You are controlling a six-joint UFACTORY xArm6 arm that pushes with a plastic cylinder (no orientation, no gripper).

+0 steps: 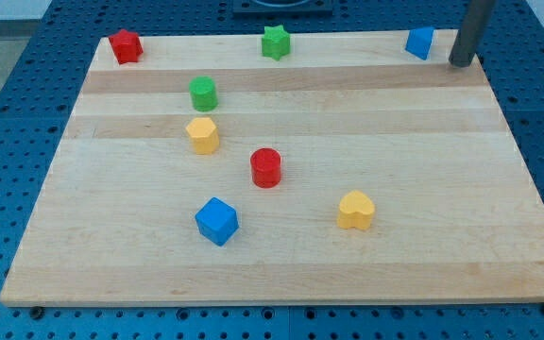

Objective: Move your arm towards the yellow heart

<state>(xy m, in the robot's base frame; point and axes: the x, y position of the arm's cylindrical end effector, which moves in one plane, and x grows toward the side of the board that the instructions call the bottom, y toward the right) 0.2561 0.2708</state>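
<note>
The yellow heart (356, 210) lies on the wooden board at the view's lower middle right. My tip (461, 62) is at the board's top right corner, just right of the blue triangular block (420, 42), far above and to the right of the yellow heart. The dark rod rises out of the view's top edge.
Wooden board (442, 264) on a blue perforated table. On it lie a red block (125, 45) top left, a green star (275, 42) top middle, a green cylinder (203, 93), a yellow hexagon (202, 134), a red cylinder (265, 167) and a blue cube (217, 221).
</note>
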